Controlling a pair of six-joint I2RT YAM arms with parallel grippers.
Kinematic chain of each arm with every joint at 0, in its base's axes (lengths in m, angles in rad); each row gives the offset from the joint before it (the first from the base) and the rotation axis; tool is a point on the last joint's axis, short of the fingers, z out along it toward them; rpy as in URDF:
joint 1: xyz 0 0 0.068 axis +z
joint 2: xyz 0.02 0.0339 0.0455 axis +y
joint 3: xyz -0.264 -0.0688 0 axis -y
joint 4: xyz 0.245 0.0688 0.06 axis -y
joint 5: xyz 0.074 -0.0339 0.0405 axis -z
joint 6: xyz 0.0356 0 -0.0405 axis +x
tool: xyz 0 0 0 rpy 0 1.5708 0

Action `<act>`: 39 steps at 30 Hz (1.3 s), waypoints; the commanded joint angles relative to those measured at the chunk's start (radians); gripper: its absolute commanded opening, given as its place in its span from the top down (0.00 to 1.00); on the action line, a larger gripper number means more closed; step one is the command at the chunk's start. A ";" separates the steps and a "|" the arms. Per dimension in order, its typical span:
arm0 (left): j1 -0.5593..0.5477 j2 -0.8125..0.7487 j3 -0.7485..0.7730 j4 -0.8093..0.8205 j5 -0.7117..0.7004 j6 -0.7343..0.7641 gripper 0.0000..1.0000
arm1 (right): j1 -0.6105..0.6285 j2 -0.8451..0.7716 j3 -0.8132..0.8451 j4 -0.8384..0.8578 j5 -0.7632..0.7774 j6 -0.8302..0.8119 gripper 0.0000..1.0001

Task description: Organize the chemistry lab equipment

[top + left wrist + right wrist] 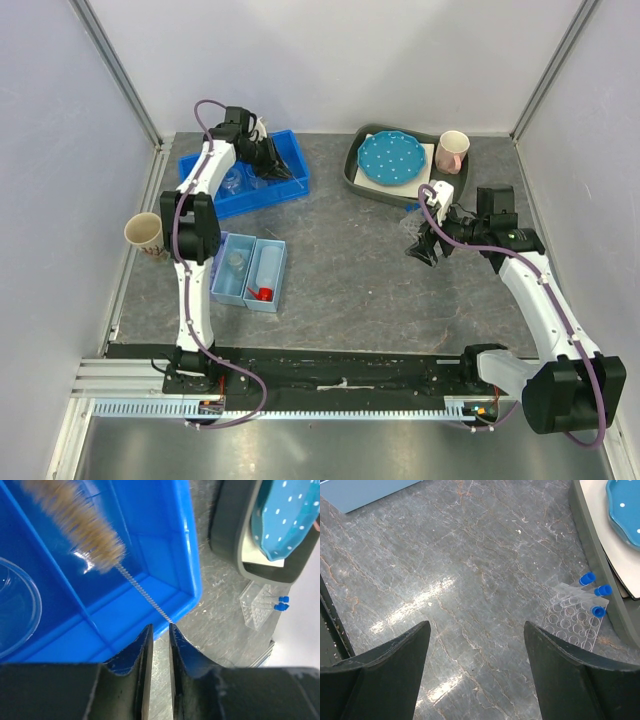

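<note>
The left pincer (160, 626), a narrow slit, hangs over a corner of the blue bin (192, 555). The wire end of the bristle brush (75, 525) meets one fingertip; grip unclear. The right pincer (477, 630), spread wide over the worktop (470, 545) well apart from the bin, has the tube rack (575, 620) with blue-capped tubes (603, 590) just beyond.

The brush (75, 525) is blurred at its bristles; the frame edge crops the glass beaker (20, 605).

The grey marbled desk (350, 260) carried a blue bin (240, 203) far left, 2 light-blue trays (252, 268) near left, a grey tray (365, 185) far right, and a clear tube rack (572, 622) just beside that tray.
</note>
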State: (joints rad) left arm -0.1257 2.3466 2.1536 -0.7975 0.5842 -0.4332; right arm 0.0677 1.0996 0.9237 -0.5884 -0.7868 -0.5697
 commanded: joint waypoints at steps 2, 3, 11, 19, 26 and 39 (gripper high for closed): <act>0.003 0.003 0.046 -0.019 -0.026 0.034 0.75 | -0.002 0.002 0.000 0.006 -0.009 -0.030 0.17; 0.003 -0.001 0.043 -0.020 -0.029 0.036 0.74 | -0.002 0.002 0.000 0.006 -0.009 -0.030 0.17; 0.011 -0.131 0.013 0.000 -0.061 0.083 0.68 | -0.002 0.019 0.000 0.004 0.017 -0.038 0.17; 0.047 -0.663 -0.508 0.357 -0.037 0.105 0.48 | -0.054 -0.041 -0.003 0.042 0.083 -0.009 0.15; 0.093 -1.166 -0.903 0.558 -0.104 0.070 0.00 | -0.153 -0.124 0.059 0.113 0.236 0.123 0.02; 0.095 -1.610 -1.072 0.431 -0.149 0.142 0.00 | -0.167 -0.153 0.317 0.099 0.756 0.751 0.02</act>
State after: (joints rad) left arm -0.0322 0.7734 1.0592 -0.3180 0.4461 -0.3485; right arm -0.0986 0.9543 1.1629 -0.4686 -0.1974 -0.0113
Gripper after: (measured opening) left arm 0.994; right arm 0.982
